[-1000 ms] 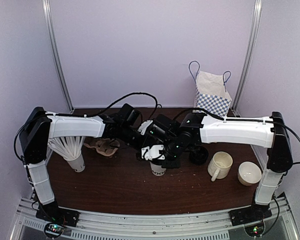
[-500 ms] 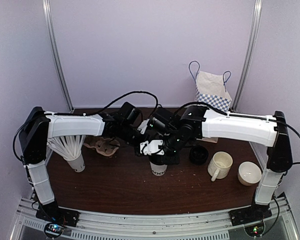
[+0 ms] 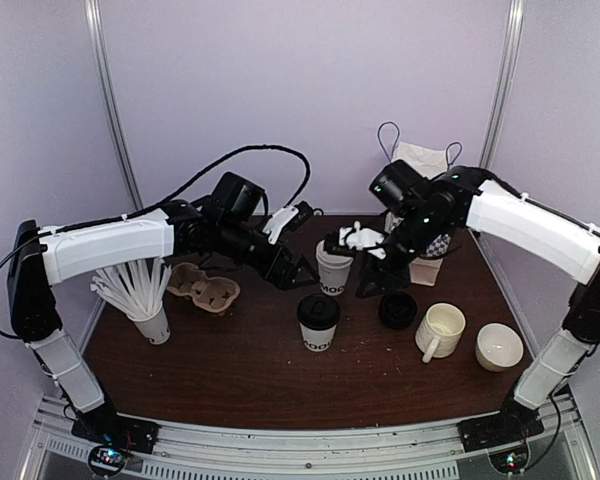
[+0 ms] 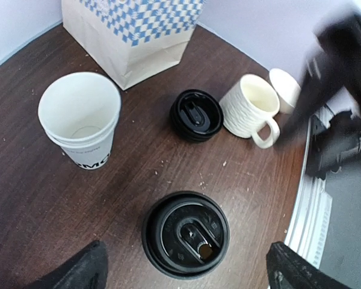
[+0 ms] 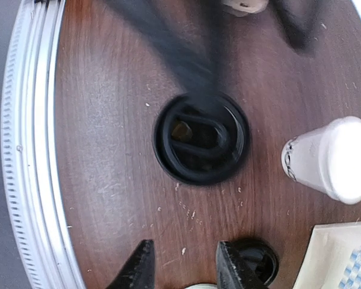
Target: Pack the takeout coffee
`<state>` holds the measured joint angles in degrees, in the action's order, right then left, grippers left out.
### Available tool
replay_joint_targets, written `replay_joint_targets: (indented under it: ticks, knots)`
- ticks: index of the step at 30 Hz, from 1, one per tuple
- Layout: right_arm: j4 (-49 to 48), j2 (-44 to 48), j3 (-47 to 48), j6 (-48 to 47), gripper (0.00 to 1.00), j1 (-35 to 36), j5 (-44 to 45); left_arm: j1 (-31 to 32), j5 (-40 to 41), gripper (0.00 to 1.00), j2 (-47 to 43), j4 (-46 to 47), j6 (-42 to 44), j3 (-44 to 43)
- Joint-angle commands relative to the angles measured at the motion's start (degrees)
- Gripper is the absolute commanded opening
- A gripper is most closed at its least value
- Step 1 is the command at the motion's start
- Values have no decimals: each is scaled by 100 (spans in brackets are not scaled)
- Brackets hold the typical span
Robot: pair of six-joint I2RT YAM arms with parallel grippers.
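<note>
The lidded cup (image 3: pixel 319 322) stands mid-table, touched by neither arm. The left gripper (image 3: pixel 293 273) hangs just behind it, jaws spread wide and empty. The right gripper (image 5: pixel 183 265) is parted, apparently empty in a smeared view, with the cup beyond its fingertips.

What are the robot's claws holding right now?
Nothing. The left claw and the right claw are both open and empty; the lidded coffee cup stands untouched.
</note>
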<state>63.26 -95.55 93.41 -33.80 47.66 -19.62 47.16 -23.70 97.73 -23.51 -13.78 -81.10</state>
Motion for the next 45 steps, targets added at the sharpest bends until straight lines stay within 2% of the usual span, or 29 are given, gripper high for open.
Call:
replay_joint_targets:
  ticks: [1, 5, 7, 11, 17, 22, 39, 45]
  knots:
    - [134, 799, -649, -103, 44, -1350, -1902, 284, 182, 98, -272, -531, 1263, 76]
    - [-355, 1295, -1296, 225, 52, -2581, -3045, 566, 797, 97, -195, -814, 1976, -23]
    - [-623, 1483, -1548, 351, 55, -2887, -3180, 704, 1225, 98, -88, -963, 2231, -125]
    - [-966, 1591, -1762, 533, 56, -3144, -3142, 862, 1472, 94, 288, -1434, 2553, -552]
    - [-1105, 1570, -1893, 533, 60, -3192, -3110, 909, 1493, 90, 665, -1627, 2509, -924]
    - [-1115, 1574, -1918, 520, 61, -3187, -3194, 897, 1528, 91, 988, -1750, 2185, -1209]
    - [-1148, 1558, -2073, 436, 61, -3184, -3336, 761, 1439, 92, 1548, -1800, 1916, -1604]
    - [-1152, 1515, -2081, 418, 61, -3184, -3329, 731, 1376, 86, 1599, -1806, 1919, -1602]
